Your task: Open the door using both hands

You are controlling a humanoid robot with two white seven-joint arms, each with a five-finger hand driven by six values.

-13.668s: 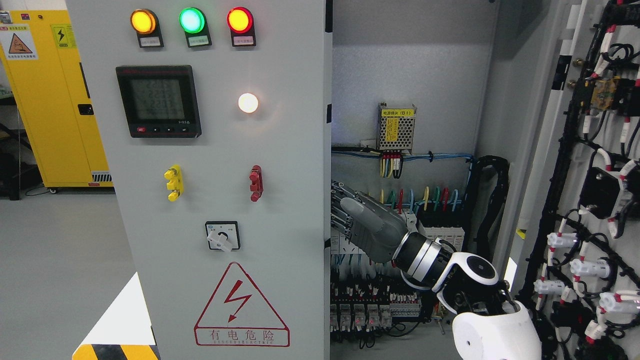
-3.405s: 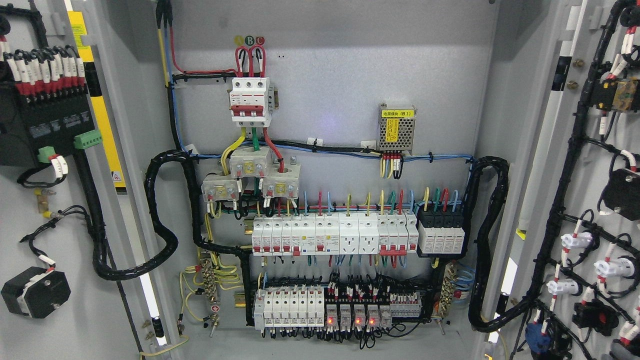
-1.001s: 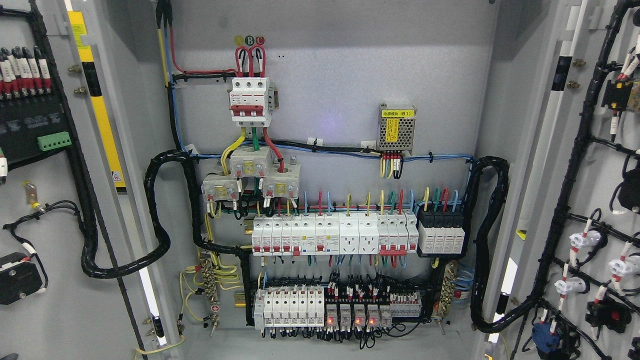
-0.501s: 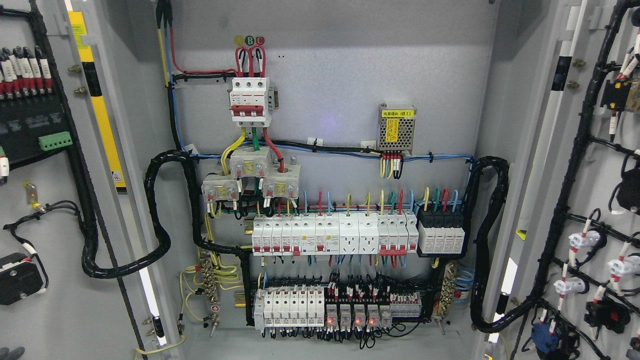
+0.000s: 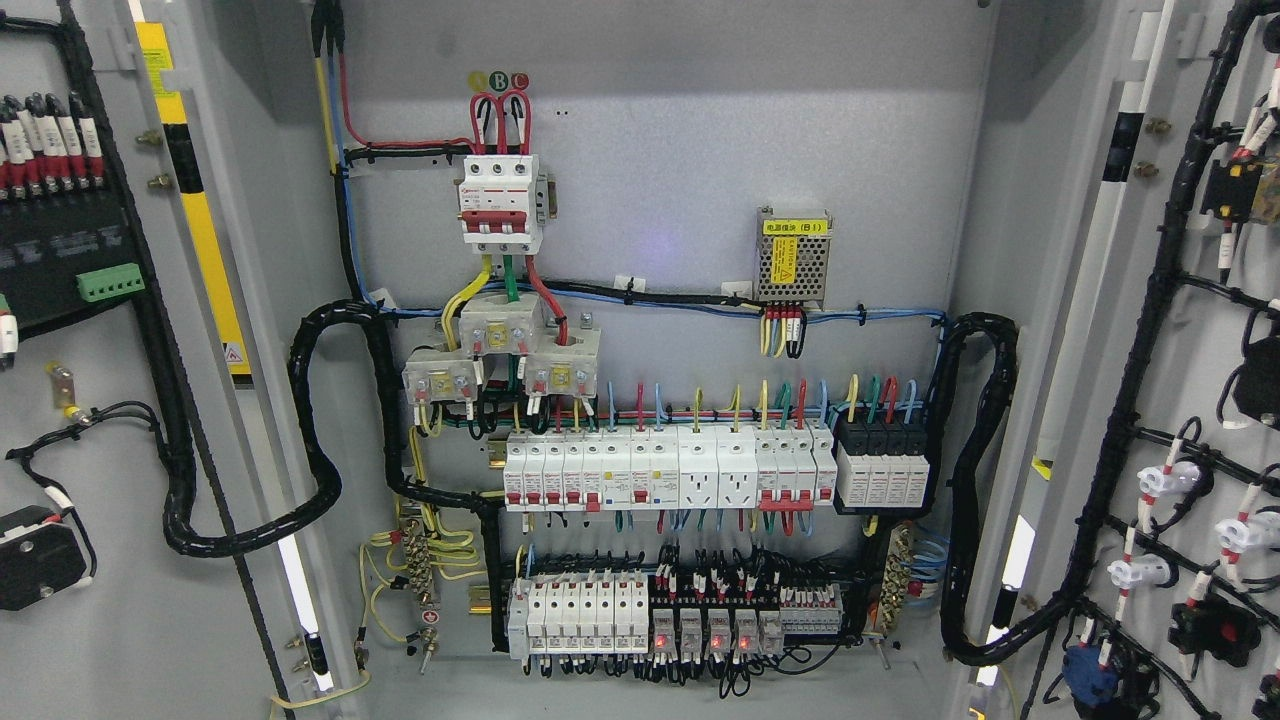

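Both cabinet doors stand swung wide, inner faces toward the camera: left door (image 5: pixel 110 420) at the left edge with black wiring harness and a green terminal block (image 5: pixel 110 283), right door (image 5: pixel 1180 330) at the right edge with harness and white connectors. Between them the cabinet interior (image 5: pixel 680 150) shows breaker rows (image 5: pixel 665 470), a main breaker (image 5: pixel 500 200), a small power supply (image 5: pixel 793 256). Neither hand is in frame, so hand state cannot be told.

Bright even light, sharp focus, soft shadow under cabinet top (image 5: pixel 700 60)
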